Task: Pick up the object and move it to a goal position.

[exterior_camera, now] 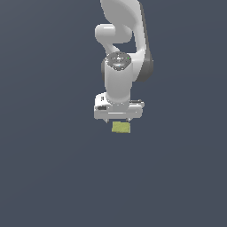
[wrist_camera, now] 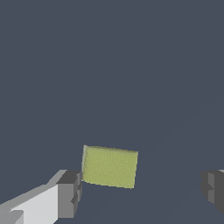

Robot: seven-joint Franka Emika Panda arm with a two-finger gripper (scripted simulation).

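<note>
The object is a small flat olive rectangular block [exterior_camera: 120, 127] lying on the dark grey floor, just below my white gripper [exterior_camera: 118, 120] in the exterior view. In the wrist view the block [wrist_camera: 109, 167] lies between my two grey fingertips [wrist_camera: 70, 192], closer to one finger and apart from the other. The gripper is open, its midpoint [wrist_camera: 142, 188] beside the block, and nothing is held. The fingers stand far wider apart than the block. The arm's body hides the gripper's rear in the exterior view.
A plain dark grey floor [exterior_camera: 53, 177] surrounds the block. No other objects, containers or goal marker show in either view.
</note>
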